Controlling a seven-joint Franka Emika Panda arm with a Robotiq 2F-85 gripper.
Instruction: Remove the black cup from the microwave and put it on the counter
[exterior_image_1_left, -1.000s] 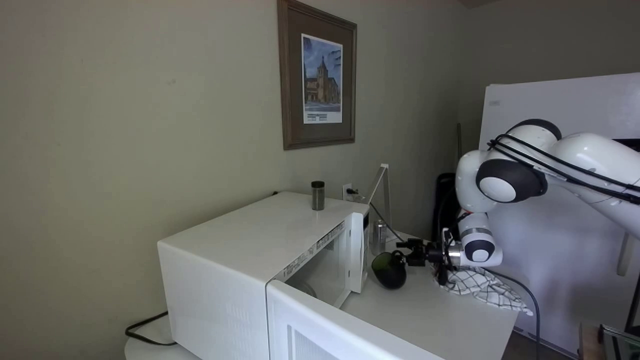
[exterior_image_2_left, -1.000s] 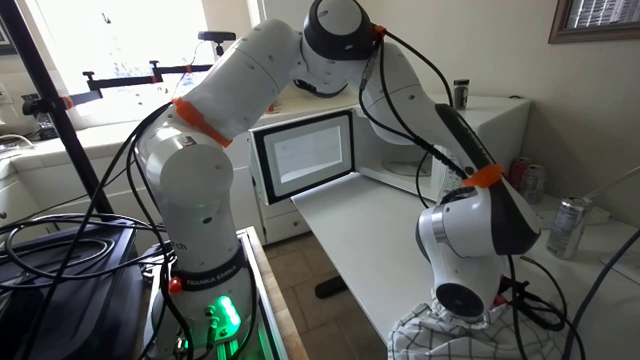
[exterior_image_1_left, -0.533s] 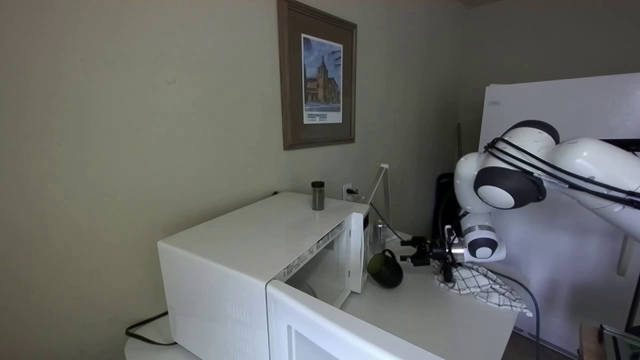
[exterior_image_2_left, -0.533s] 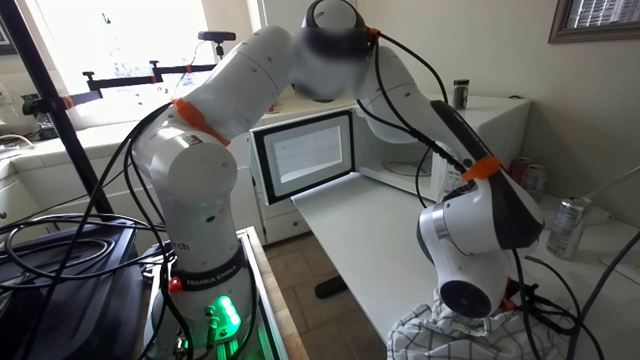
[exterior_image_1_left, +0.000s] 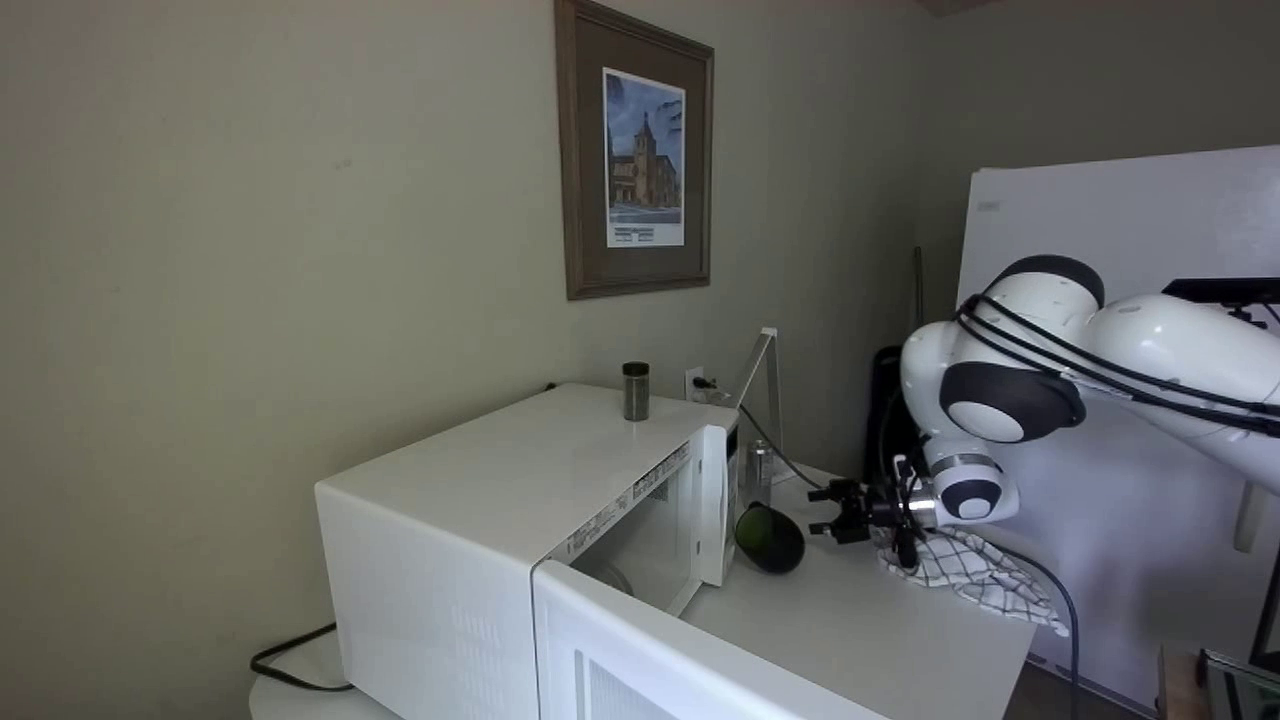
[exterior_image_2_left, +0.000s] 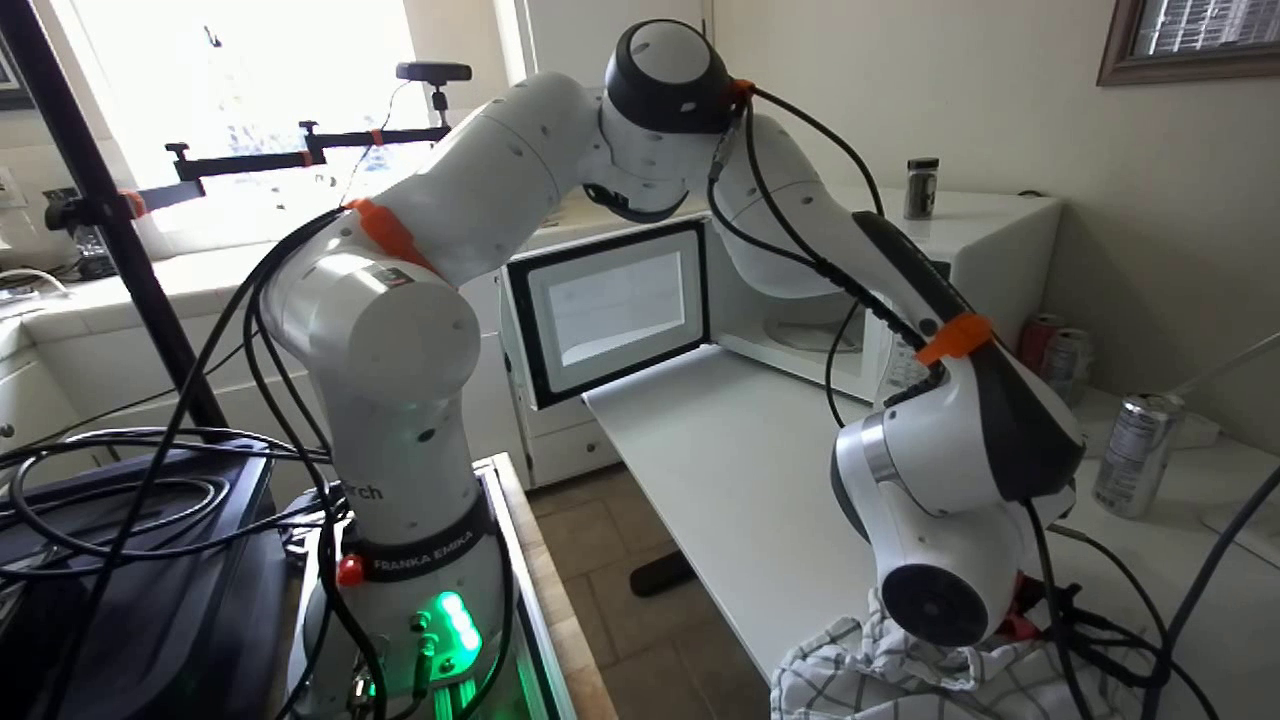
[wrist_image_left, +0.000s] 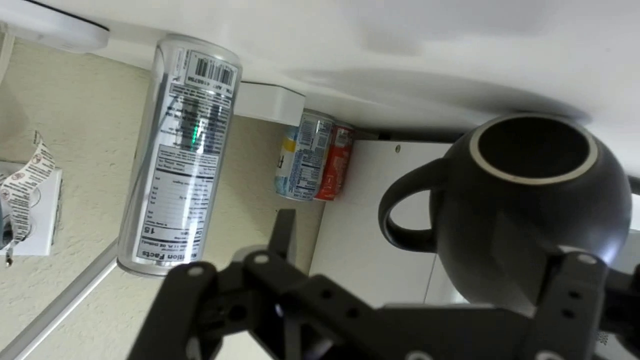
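The black cup (exterior_image_1_left: 769, 540) lies just beyond the gripper (exterior_image_1_left: 818, 511), 2 fingers (wrist_image_left: 283, 230) spread.

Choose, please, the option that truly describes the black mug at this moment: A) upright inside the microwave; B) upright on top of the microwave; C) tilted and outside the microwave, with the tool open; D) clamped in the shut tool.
C, since an exterior view shows the black mug leaning over outside the microwave, while the tool is open, its jaws apart.
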